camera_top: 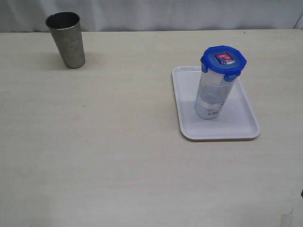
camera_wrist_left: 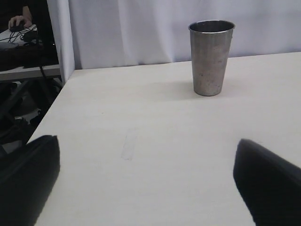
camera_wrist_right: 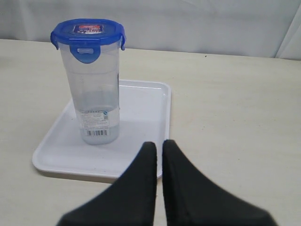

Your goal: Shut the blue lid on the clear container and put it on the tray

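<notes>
The clear container (camera_top: 211,97) stands upright on the white tray (camera_top: 241,124), with the blue lid (camera_top: 223,60) sitting on top of it, sticker face up. The right wrist view shows the same container (camera_wrist_right: 94,89), lid (camera_wrist_right: 88,32) and tray (camera_wrist_right: 141,108). My right gripper (camera_wrist_right: 159,146) is shut and holds nothing; it hangs back from the tray's near rim, apart from the container. My left gripper (camera_wrist_left: 146,165) is open wide above bare table, its two dark fingers (camera_wrist_left: 263,183) at the picture's sides. Neither gripper shows in the exterior view.
A grey metal cup (camera_top: 67,40) stands upright at the back left of the table, also seen from the left wrist as the cup (camera_wrist_left: 210,56). A white curtain (camera_top: 151,14) runs behind the table. The table's left edge (camera_wrist_left: 51,108) drops off beside the left gripper.
</notes>
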You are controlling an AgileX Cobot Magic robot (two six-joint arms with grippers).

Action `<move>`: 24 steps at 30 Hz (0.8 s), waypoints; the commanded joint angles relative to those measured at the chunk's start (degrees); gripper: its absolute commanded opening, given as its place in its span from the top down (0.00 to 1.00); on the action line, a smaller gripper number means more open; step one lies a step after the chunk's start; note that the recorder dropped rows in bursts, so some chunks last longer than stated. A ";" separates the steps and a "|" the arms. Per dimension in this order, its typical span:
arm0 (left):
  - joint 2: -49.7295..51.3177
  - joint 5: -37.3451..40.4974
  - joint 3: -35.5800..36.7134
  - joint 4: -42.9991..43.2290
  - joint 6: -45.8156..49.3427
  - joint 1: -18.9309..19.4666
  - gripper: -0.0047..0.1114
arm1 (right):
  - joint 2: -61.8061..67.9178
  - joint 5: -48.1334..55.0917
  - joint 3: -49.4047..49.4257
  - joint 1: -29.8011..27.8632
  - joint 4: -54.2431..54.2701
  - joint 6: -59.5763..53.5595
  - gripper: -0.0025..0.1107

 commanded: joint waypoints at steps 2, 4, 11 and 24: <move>-0.14 -0.27 0.20 -0.55 1.78 -0.01 0.16 | -0.26 -0.15 0.15 -0.34 0.02 -0.33 0.94; -0.14 -0.27 0.20 -0.71 1.77 -0.01 0.16 | -0.26 -0.15 0.15 -0.34 0.02 -0.33 0.94; -0.14 0.47 0.20 -1.65 1.66 -0.01 0.50 | -0.26 -0.15 0.15 -0.34 0.02 -0.33 0.94; -0.14 0.13 0.20 -1.77 2.98 -0.01 0.96 | -0.26 -0.15 0.15 -0.34 0.02 -0.33 0.94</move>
